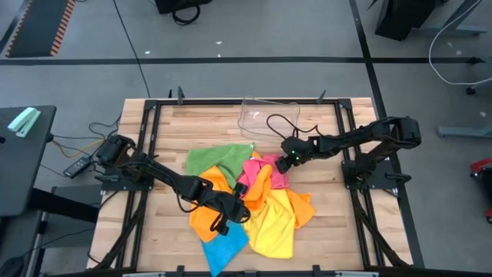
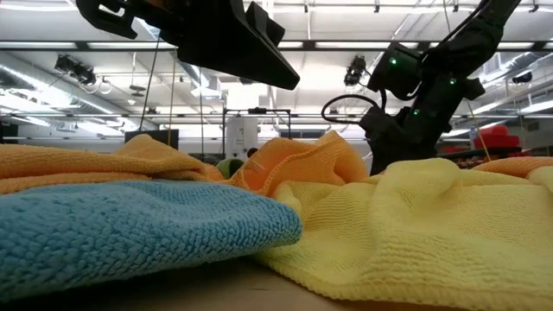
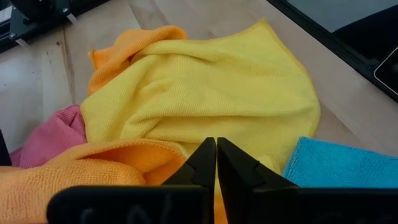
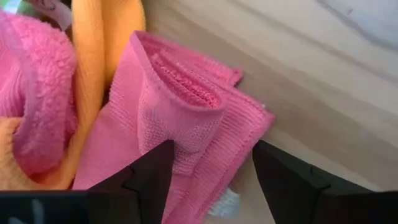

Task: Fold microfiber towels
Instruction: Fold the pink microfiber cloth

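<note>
Several microfiber towels lie in a loose heap on the wooden table: green (image 1: 209, 160), pink (image 1: 261, 168), orange (image 1: 201, 217), yellow (image 1: 278, 228) and blue (image 1: 224, 248), overlapping each other. My left gripper (image 3: 216, 149) hangs shut just above the orange and yellow towels, clear of them in the low view (image 2: 255, 47). My right gripper (image 4: 214, 180) is open at the heap's far right side (image 1: 287, 161), slanting down, with a folded corner of the pink towel (image 4: 186, 106) between its fingers. My right gripper's open fingers (image 4: 152, 177) stand on either side of the pink towel's folded corner (image 4: 205, 149), coming from above at a slant. The towel lies on the table. Whether the fingers touch the cloth I cannot tell.
A clear plastic tray (image 1: 265, 115) stands near the table's far edge, behind the heap. Black frame rails (image 1: 347, 146) run along the table's left and right sides. Bare wood (image 1: 338, 231) shows to the right of the towels and near the front corners.
</note>
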Motion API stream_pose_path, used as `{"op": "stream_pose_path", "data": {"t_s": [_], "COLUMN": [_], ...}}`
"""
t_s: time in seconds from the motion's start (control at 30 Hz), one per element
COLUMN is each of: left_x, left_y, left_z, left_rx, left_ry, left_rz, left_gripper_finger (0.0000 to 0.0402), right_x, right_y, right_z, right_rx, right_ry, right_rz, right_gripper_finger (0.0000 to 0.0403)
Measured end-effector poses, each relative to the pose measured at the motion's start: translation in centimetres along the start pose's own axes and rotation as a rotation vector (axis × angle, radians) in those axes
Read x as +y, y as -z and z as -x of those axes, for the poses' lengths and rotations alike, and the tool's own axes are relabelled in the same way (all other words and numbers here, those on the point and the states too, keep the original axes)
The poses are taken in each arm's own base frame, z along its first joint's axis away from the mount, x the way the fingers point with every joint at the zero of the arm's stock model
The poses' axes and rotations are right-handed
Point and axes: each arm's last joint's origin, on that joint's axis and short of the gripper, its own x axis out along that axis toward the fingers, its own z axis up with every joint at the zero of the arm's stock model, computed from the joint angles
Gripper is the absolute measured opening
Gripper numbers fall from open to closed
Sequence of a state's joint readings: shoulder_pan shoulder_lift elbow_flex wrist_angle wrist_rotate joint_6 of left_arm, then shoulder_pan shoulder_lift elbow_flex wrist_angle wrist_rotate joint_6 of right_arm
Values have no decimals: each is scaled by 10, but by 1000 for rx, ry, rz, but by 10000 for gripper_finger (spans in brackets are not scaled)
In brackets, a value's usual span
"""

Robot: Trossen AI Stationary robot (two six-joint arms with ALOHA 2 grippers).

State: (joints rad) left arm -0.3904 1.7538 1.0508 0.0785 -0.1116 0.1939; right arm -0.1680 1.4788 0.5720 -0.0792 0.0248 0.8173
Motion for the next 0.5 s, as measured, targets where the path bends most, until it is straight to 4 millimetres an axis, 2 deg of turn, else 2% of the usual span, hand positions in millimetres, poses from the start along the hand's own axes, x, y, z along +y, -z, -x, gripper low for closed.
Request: {"op": "stream_pose_path", "data": {"t_s": [0.23,0.5], "left_x": [0,0], "left_y": [0,0], "left_z": [0,0], "left_rx": [1,2], "left_ry": [0,0], "left_rz": [0,0], "left_gripper_finger": [23,27], "right_x": [-2,-2], "right_y": [2,1], "right_z": [-12,-8], "right_rx": [18,-17], "right_ry": [19,36], "right_rz": [1,34], "right_gripper_finger": [158,42]}}
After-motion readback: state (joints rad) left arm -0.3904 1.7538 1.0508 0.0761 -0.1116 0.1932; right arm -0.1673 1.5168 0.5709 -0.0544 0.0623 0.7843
